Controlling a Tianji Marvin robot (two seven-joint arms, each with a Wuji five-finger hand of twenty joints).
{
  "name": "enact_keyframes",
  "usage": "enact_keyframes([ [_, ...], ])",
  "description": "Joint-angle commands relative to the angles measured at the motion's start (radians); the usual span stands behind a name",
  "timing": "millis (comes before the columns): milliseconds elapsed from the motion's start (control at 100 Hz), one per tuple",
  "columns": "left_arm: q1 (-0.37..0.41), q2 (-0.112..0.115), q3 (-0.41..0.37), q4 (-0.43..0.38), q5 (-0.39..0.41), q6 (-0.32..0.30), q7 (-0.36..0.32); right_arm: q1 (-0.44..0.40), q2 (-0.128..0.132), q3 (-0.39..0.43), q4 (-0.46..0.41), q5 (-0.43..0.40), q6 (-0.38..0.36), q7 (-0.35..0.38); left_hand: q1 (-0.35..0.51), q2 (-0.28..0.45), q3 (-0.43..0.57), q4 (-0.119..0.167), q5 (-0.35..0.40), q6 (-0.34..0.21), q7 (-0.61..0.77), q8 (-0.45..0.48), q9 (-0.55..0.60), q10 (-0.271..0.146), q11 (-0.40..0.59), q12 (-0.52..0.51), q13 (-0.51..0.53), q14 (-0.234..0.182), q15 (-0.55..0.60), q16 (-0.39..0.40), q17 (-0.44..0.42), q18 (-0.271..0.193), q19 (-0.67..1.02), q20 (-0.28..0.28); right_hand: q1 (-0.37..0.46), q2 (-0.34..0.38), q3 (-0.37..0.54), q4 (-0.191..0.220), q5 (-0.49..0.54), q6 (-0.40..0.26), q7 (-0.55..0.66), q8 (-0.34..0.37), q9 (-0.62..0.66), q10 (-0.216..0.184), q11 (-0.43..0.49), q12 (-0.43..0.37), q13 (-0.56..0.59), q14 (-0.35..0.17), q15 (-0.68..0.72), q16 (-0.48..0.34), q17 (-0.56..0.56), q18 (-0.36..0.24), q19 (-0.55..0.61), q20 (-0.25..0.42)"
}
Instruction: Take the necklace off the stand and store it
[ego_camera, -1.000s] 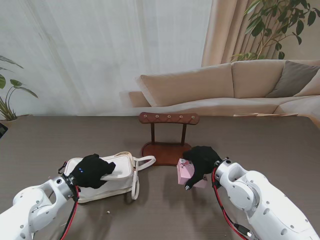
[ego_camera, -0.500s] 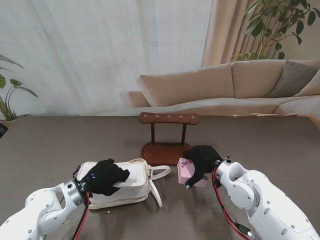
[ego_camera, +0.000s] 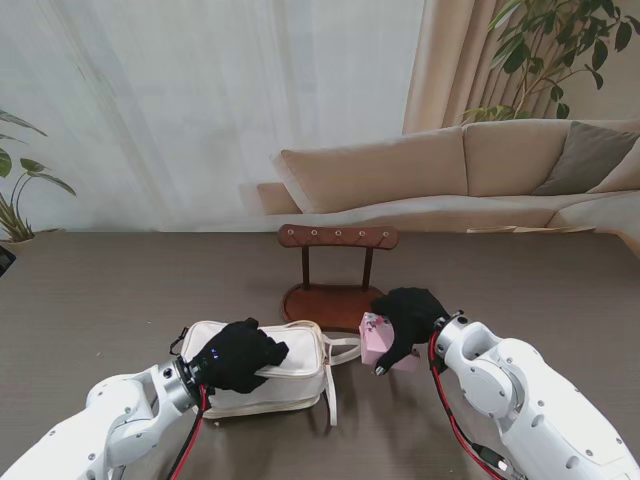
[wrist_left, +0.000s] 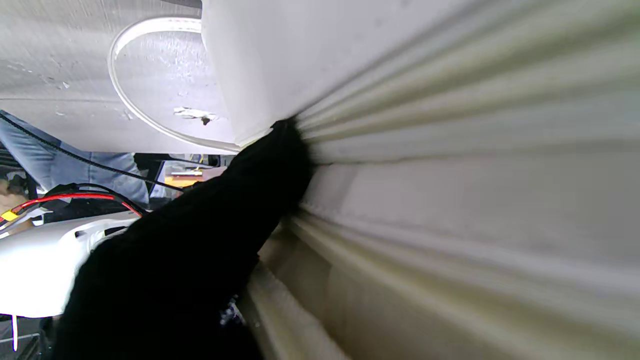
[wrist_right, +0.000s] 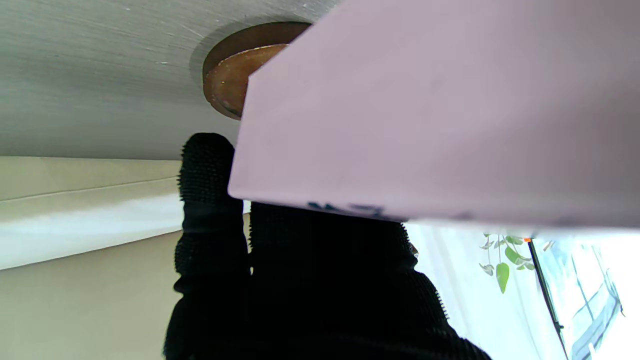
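The left hand (ego_camera: 240, 355), in a black glove, lies on the top of a white handbag (ego_camera: 290, 370) and its fingers (wrist_left: 280, 150) are curled into the bag's upper edge, so it grips the bag. In the left wrist view the black fingers press into the cream folds of the bag, and a thin white strap (wrist_left: 130, 100) makes a loop on the table beside them. From this hand, the bag stretches toward the right hand, and its strap (ego_camera: 335, 385) hangs off the end of the bag and lies on the brown table (ego_camera: 100, 290) between the two hands. The right hand (ego_camera: 405, 318), also in a black glove, is closed over a small pink box (ego_camera: 372, 340); the fingers pinch the box and hold it up off the table. In the right wrist view the pink side of the box (wrist_right: 425, 110) fills most of the picture, with the black fingers (wrist_right: 210, 200) next to it. Just beyond the right hand, farther from me, stands the wooden necklace stand (ego_camera: 337, 270), with its oval base (wrist_right: 235, 75) partly hidden behind the box. The top bar of the stand (ego_camera: 337, 236) has a row of small pegs. I cannot see the necklace in any view, so I cannot tell where it is.
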Motion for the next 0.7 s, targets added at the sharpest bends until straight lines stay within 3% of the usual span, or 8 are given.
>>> enact_keyframes([
  [0, -0.017, -0.018, 0.014, 0.004, -0.011, 0.005, -0.008, 0.000, 0.000, 0.004, -0.006, -0.006, -0.005, 0.013, 0.091, 0.051, 0.112, 0.085, 0.034, -0.115, 0.081, 0.032, 0.043, -0.033, 0.005, 0.010, 0.014, 0.033, -0.008, 0.020, -0.012, 0.001, -0.018, 0.013, 0.429, 0.079, 0.446, 0.047, 0.132, -0.294, 0.468, 0.070, 0.121, -0.128, 0.093, 0.083, 0.082, -0.013, 0.070, 0.036, -0.211, 0.001, 0.037, -0.011],
  [190, -0.054, -0.021, 0.067, 0.031, -0.028, 0.015, -0.001, -0.001, 0.001, 0.015, -0.003, -0.009, -0.010, 0.014, 0.088, 0.053, 0.111, 0.083, 0.033, -0.116, 0.079, 0.032, 0.043, -0.032, 0.003, 0.008, 0.010, 0.030, -0.004, 0.030, -0.015, -0.004, -0.017, 0.016, 0.430, 0.079, 0.447, 0.047, 0.132, -0.294, 0.468, 0.070, 0.121, -0.128, 0.092, 0.083, 0.082, -0.013, 0.069, 0.036, -0.211, 0.001, 0.038, -0.011],
  [440, -0.056, -0.026, 0.079, 0.020, -0.045, 0.026, -0.016, 0.000, 0.001, 0.019, 0.000, -0.011, -0.010, 0.009, 0.081, 0.067, 0.097, 0.075, 0.032, -0.112, 0.068, 0.028, 0.042, -0.031, -0.009, -0.005, 0.013, 0.038, -0.015, 0.017, -0.013, 0.004, -0.008, 0.020, 0.430, 0.078, 0.446, 0.047, 0.132, -0.294, 0.468, 0.070, 0.120, -0.129, 0.092, 0.083, 0.083, -0.013, 0.070, 0.036, -0.211, 0.002, 0.038, -0.011],
  [590, -0.036, -0.025, 0.051, -0.021, -0.047, 0.036, -0.064, 0.001, 0.000, 0.018, 0.001, -0.010, -0.011, 0.006, 0.054, 0.081, 0.072, 0.047, 0.032, -0.102, 0.035, 0.031, 0.040, -0.018, -0.013, -0.009, 0.018, 0.050, 0.007, 0.009, -0.022, 0.029, 0.045, 0.037, 0.430, 0.078, 0.447, 0.047, 0.132, -0.293, 0.468, 0.070, 0.120, -0.128, 0.092, 0.083, 0.083, -0.015, 0.069, 0.036, -0.211, 0.002, 0.038, -0.011],
  [630, -0.025, -0.027, 0.036, -0.039, -0.055, 0.037, -0.090, 0.001, 0.000, 0.017, 0.001, -0.009, -0.011, 0.005, 0.032, 0.087, 0.061, 0.030, 0.036, -0.098, -0.017, 0.063, 0.033, -0.016, -0.008, -0.003, 0.016, 0.050, 0.014, 0.006, -0.032, 0.034, 0.057, 0.034, 0.429, 0.079, 0.446, 0.047, 0.132, -0.293, 0.468, 0.070, 0.120, -0.127, 0.092, 0.083, 0.082, -0.014, 0.069, 0.036, -0.211, 0.002, 0.038, -0.011],
  [690, -0.012, -0.029, 0.016, -0.064, -0.068, 0.037, -0.120, 0.001, 0.000, 0.017, 0.001, -0.009, -0.012, 0.005, 0.008, 0.096, 0.026, 0.030, 0.036, -0.092, -0.069, 0.092, 0.016, -0.013, 0.018, -0.006, 0.016, 0.050, 0.016, 0.003, -0.045, 0.040, 0.071, 0.036, 0.429, 0.080, 0.446, 0.047, 0.132, -0.293, 0.468, 0.070, 0.120, -0.128, 0.092, 0.083, 0.083, -0.014, 0.069, 0.036, -0.211, 0.002, 0.038, -0.011],
])
